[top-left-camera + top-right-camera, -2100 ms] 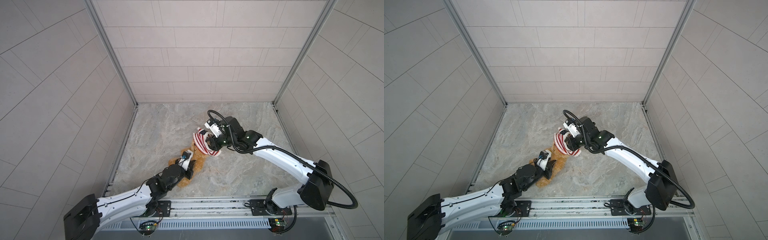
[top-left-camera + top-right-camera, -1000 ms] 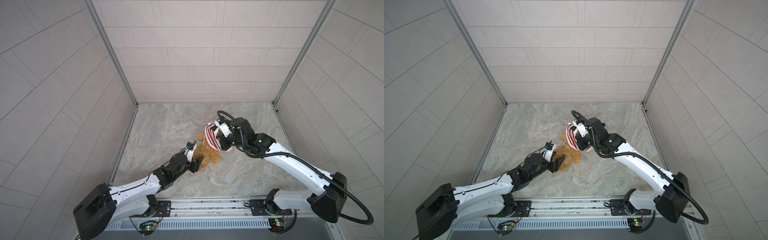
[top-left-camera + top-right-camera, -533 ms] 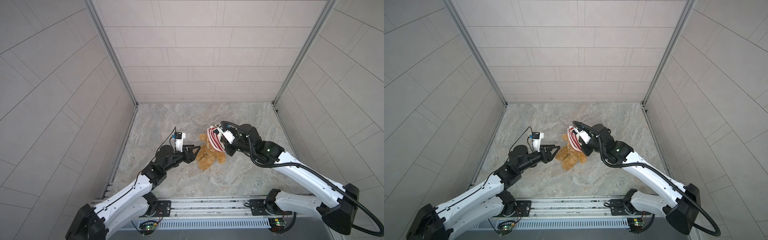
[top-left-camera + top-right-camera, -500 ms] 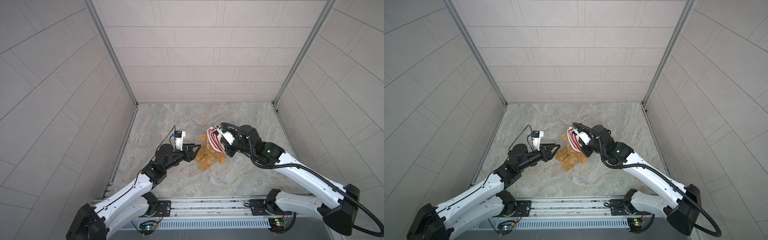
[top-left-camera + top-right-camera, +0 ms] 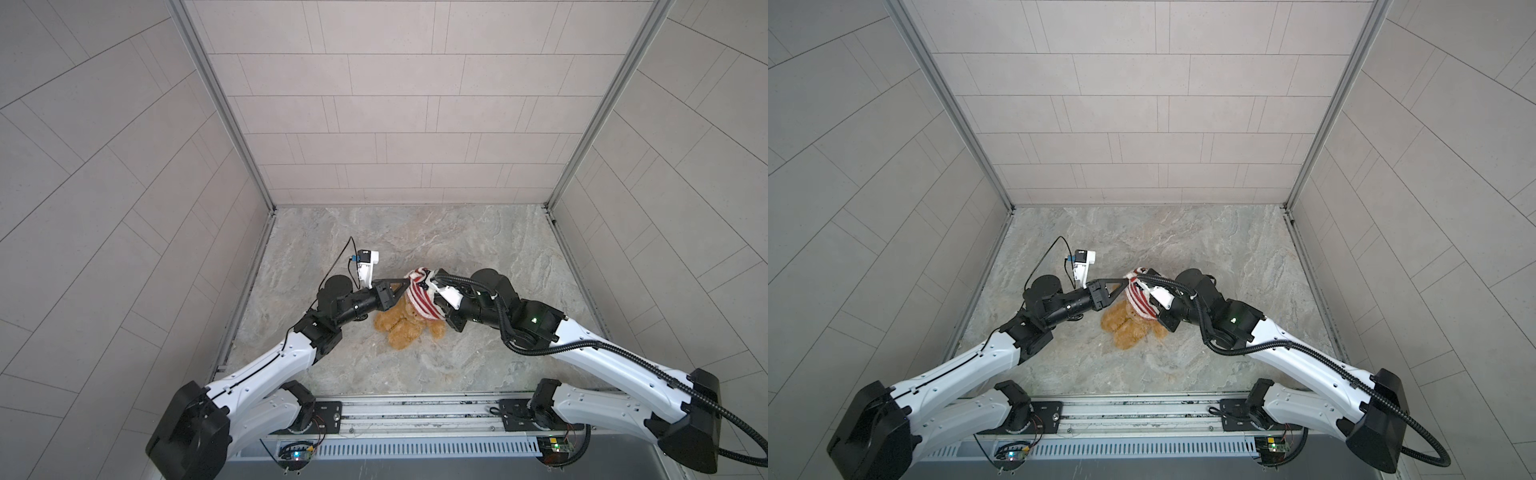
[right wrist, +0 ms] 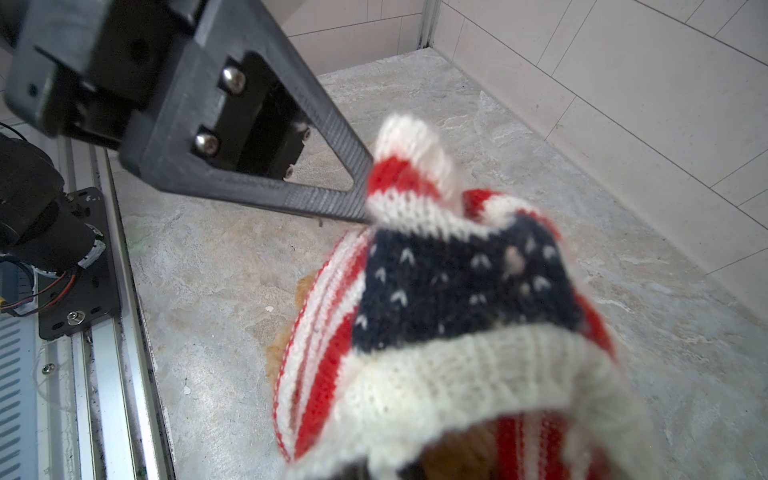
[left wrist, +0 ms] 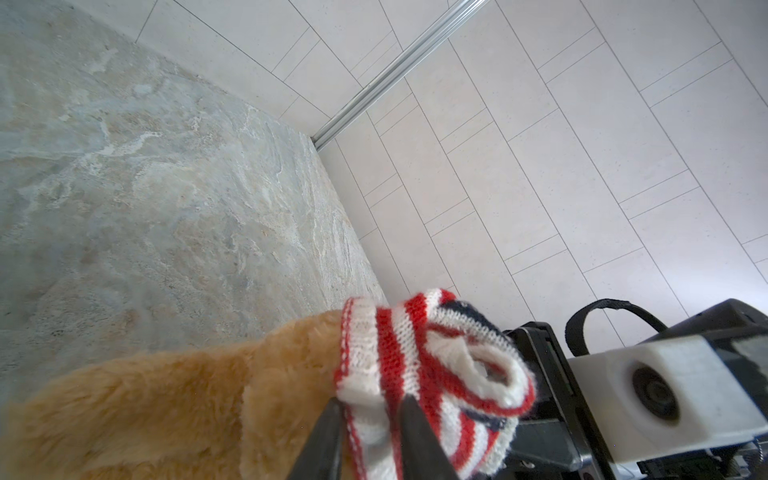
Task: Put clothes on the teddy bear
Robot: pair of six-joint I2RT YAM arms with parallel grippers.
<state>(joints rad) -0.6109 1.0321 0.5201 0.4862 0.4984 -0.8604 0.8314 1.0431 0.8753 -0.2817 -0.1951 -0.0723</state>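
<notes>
Small fluffy golden-brown plush teddy bear (image 5: 405, 330) sits on the grey marble-look bench (image 5: 415, 232) just below frame centre in both top views, head inside a red-and-white striped knitted sweater (image 5: 419, 297) w/ a navy starred patch. L gripper (image 5: 402, 286) is at the sweater's left side, jaws pinching a fold of its edge. R gripper (image 5: 439, 311) is at the right side, jaws closed on the sweater, tips hidden by fabric.

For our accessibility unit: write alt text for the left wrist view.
Two dark fingers of the left tool grip the hem of a red-and-white striped sweater pulled partly over a tan bear. Behind lie a stone floor and tiled wall.
</notes>
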